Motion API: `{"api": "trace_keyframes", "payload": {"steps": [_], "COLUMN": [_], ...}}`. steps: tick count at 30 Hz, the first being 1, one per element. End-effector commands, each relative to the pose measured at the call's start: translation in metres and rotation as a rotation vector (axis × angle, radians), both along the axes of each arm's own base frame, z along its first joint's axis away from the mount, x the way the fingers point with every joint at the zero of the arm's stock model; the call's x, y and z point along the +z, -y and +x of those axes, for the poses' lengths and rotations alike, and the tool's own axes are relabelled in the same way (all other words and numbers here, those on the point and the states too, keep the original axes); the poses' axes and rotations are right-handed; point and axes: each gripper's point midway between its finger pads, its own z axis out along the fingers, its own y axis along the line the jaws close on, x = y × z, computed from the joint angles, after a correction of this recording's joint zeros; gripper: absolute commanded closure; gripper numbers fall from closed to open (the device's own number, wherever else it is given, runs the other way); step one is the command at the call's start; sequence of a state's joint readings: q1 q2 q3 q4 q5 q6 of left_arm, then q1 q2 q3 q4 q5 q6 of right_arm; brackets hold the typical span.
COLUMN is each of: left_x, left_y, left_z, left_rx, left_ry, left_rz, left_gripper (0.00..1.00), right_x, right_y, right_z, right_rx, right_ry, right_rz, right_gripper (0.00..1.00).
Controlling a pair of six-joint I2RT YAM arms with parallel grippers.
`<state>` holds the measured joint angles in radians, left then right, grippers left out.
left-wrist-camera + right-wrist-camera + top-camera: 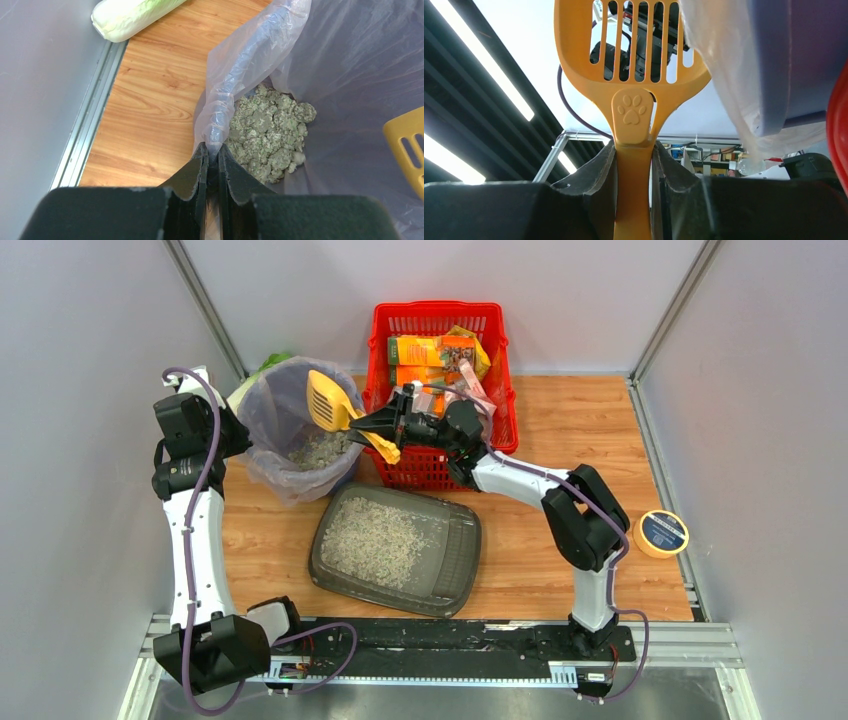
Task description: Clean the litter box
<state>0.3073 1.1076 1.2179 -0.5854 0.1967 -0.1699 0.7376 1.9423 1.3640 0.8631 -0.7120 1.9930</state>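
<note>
The litter box (pixel 455 580), a shallow dark grey tray holding pale gravelly litter, lies at the table's middle front. My right gripper (pixel 377 425) (pixel 634 147) is shut on the handle of a yellow slotted scoop (pixel 328 400) (pixel 629 40), whose head is tipped up over the round bag-lined bin (pixel 262 410). Clumps of litter (pixel 267 130) lie at the bin's bottom. The scoop's edge (pixel 407 145) shows at the right of the left wrist view. At the bin's left rim, my left gripper (pixel 232 432) (pixel 213 150) is shut on the clear bag's edge (pixel 240 65).
A red mesh basket (pixel 385 325) with orange packets stands behind the litter box, right beside the bin. A pale cabbage (pixel 127 17) lies by the left wall behind the bin. A yellow tape roll (pixel 661 533) sits at the right edge.
</note>
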Motion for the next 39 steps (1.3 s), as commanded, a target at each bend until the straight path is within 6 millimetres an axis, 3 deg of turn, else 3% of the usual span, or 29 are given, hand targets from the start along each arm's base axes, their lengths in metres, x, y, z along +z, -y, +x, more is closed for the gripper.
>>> {"api": "trace_keyframes", "payload": {"steps": [1, 6, 12, 17, 24, 26, 29, 32, 33, 35, 36, 39], "left_x": [-0.015, -0.015, -0.015, -0.015, -0.017, -0.017, -0.019, -0.02, -0.019, -0.02, -0.02, -0.02], "left_y": [0.028, 0.027, 0.028, 0.028, 0.025, 0.024, 0.022, 0.023, 0.023, 0.023, 0.022, 0.022], "left_z": [-0.011, -0.011, -0.011, -0.011, -0.01, -0.01, -0.01, -0.009, -0.008, -0.008, -0.008, -0.008], "left_rx": [-0.107, -0.105, -0.105, -0.105, -0.092, -0.084, -0.075, -0.079, -0.08, -0.076, -0.076, -0.072], "left_ry": [-0.058, -0.057, -0.057, -0.055, -0.06, -0.063, -0.067, -0.066, -0.066, -0.066, -0.067, -0.065], "left_rz": [-0.058, -0.057, -0.058, -0.06, -0.056, -0.053, -0.05, -0.057, -0.057, -0.058, -0.055, -0.055], "left_gripper": [1.0, 1.0, 1.0, 1.0, 1.0, 1.0, 1.0, 1.0, 1.0, 1.0, 1.0, 1.0], "right_x": [-0.019, 0.004, 0.009, 0.033, 0.048, 0.044, 0.022, -0.015, -0.007, -0.032, -0.03, -0.047], "right_y": [-0.003, -0.005, -0.006, -0.004, 0.013, 0.021, 0.045, 0.086, 0.1, 0.122, 0.133, 0.157], "right_z": [0.006, 0.002, -0.003, -0.018, -0.045, -0.048, -0.047, -0.047, -0.054, -0.056, -0.061, -0.067], "right_rx": [-0.023, 0.005, 0.013, 0.019, 0.038, 0.021, -0.051, -0.102, -0.128, -0.122, -0.134, -0.087], "right_ry": [-0.123, -0.048, 0.032, 0.28, 0.561, 0.625, 0.812, 0.944, 0.998, 1.078, 1.119, 1.215], "right_rz": [-0.017, 0.003, 0.002, -0.012, -0.135, -0.195, -0.414, -0.685, -0.704, -0.816, -0.837, -0.947], "right_gripper": [1.0, 1.0, 1.0, 1.0, 1.0, 1.0, 1.0, 1.0, 1.0, 1.0, 1.0, 1.0]}}
